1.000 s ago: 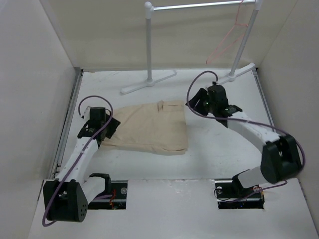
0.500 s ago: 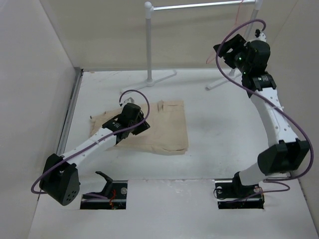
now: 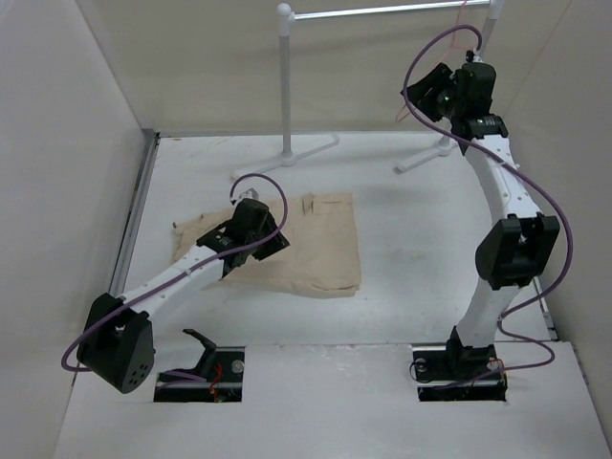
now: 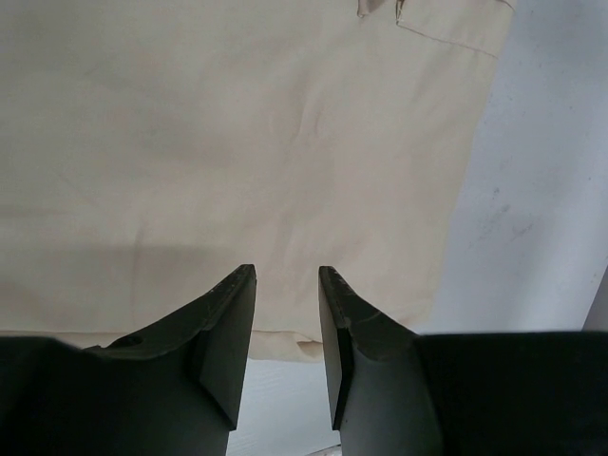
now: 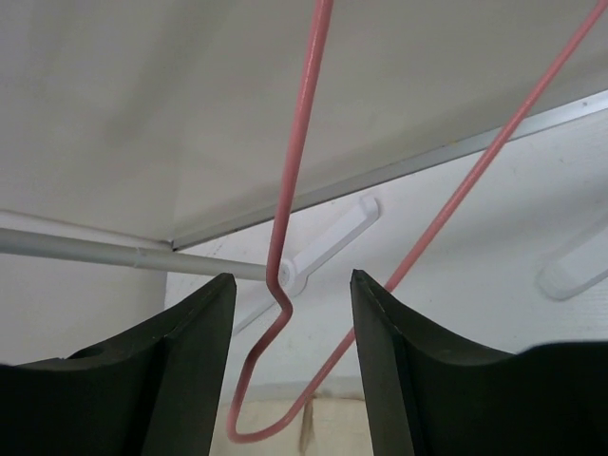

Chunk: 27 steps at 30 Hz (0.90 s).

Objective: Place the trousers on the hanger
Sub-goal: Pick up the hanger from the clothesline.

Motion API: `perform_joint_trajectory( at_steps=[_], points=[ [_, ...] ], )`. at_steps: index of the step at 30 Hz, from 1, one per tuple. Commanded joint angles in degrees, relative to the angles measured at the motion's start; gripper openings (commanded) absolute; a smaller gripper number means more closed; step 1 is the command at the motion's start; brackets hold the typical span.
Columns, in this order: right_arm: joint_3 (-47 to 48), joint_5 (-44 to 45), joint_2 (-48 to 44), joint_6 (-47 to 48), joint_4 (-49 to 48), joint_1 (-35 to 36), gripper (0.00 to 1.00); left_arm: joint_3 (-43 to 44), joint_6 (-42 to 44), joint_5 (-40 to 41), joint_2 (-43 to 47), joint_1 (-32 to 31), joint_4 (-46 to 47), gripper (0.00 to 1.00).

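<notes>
The beige trousers (image 3: 306,244) lie folded flat on the table and fill the left wrist view (image 4: 237,142). My left gripper (image 3: 274,244) hovers over their middle-left part, near an edge of the cloth; its jaws (image 4: 285,275) stand a narrow gap apart with nothing between them. My right gripper (image 3: 421,94) is raised by the rack's right end. In the right wrist view the pink wire hanger (image 5: 299,142) hangs down between that gripper's open fingers (image 5: 293,280), its curved lower end showing in the gap, untouched. From the top, the right arm hides most of the hanger.
A white pipe rack (image 3: 285,76) stands at the back, its top bar (image 3: 382,10) running right and its feet (image 3: 287,158) on the table. Its pole (image 5: 95,252) and a foot (image 5: 332,237) show behind the hanger. Walls close in on the left, right and back.
The right arm rose from the table beside the trousers to the hanger on the rack. The left gripper moved from the trousers' left edge to over the cloth.
</notes>
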State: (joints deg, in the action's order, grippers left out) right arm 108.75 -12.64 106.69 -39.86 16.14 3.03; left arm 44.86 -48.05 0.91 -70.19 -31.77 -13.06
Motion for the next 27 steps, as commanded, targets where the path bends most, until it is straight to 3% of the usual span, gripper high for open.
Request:
perform_joint_trajectory(
  at_steps=[1, 5, 9, 19, 27],
  points=[
    [4.80, -4.32, 0.70, 0.74, -4.36, 0.00, 0.54, -0.04, 0.86, -0.56, -0.47, 0.17, 1.46, 0.31],
    [5.33, -4.93, 1.32, 0.48, -5.68, 0.27, 0.29, 0.14, 0.59, -0.47, -0.65, 0.35, 1.46, 0.31],
    [5.07, -6.16, -0.52, 0.57, -7.35, 0.27, 0.17, 0.58, 0.50, -0.12, -0.65, 0.79, 1.37, 0.33],
    [1.83, -8.88, -8.69, 1.62, -9.37, 0.53, 0.14, 3.82, 0.59, -0.47, -1.17, 1.32, 0.76, 0.41],
    [-11.35, -9.42, -15.19, 2.15, -9.37, 1.49, 0.13, 11.82, 1.73, -2.49, -2.49, 1.76, -0.56, 0.50]
  ],
)
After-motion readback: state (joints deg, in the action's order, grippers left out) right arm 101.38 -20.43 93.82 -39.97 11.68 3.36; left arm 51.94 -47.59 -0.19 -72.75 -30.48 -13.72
